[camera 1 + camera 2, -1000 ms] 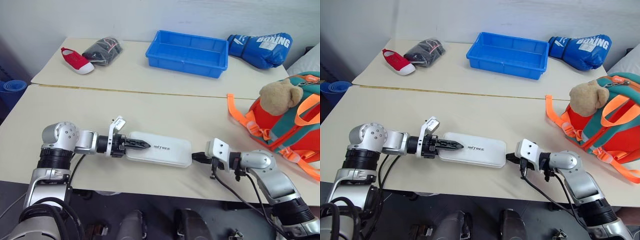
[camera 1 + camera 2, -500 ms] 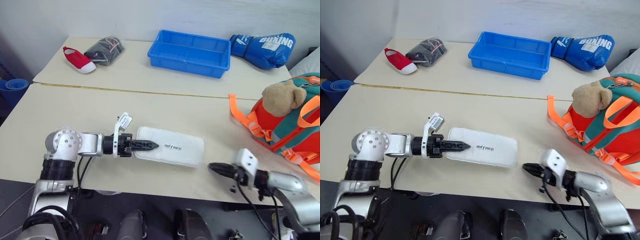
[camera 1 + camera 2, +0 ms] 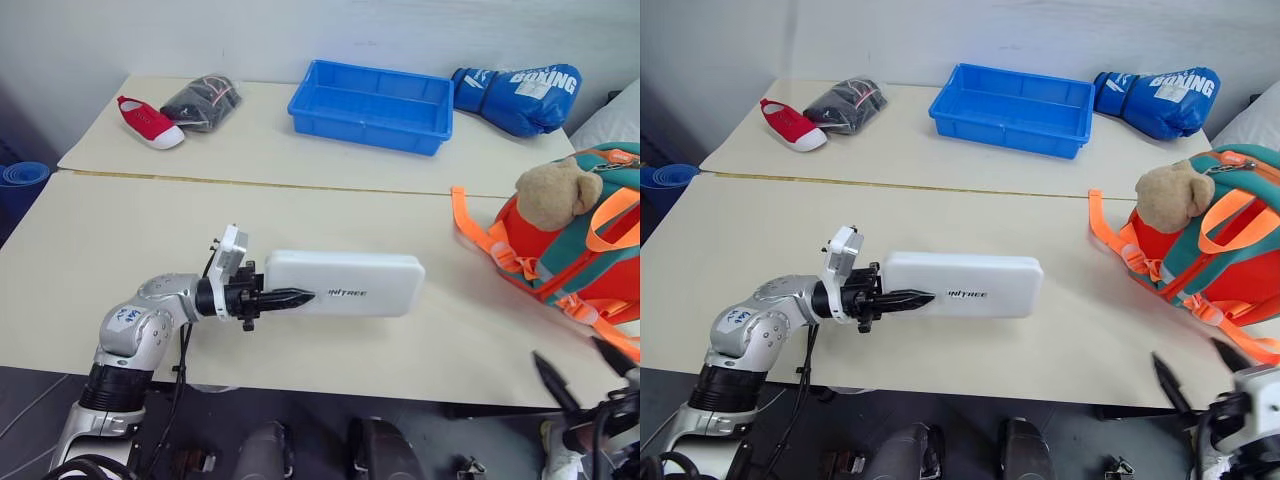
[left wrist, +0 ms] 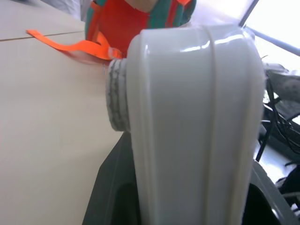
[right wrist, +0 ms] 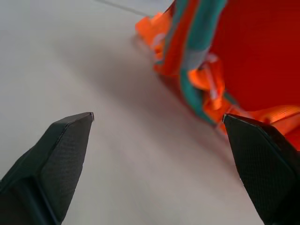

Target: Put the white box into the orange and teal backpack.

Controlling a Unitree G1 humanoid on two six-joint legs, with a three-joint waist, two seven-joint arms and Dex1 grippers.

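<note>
Two pincers are in play, and they stand very differently. My left pincer (image 3: 285, 297) is pinching the white box (image 3: 345, 284) by one short end, holding it out level toward the orange and teal backpack (image 3: 570, 250), with the box lifted clear of the worktop (image 3: 130, 215) or just skimming it; I cannot tell which. My right pincer (image 5: 159, 154) is spread wide and holds nothing, hanging at the near edge of the worktop just in front of the backpack's orange straps (image 5: 206, 79).

The backpack lies on its side at the right end of the worktop, a tan plush bear (image 3: 555, 192) resting on it, well apart from the box. I see no open mouth in it from here, so the zip looks closed or turned away.

To do this step well, I judge that my free right pincer should first find and hold the opening, lifting one lip so the bag gapes. A grip on one end leaves the far end prone to sag, so I would carry the box slowly, keep it level, and lead with the free short end, steering clear of the loose straps.
</note>
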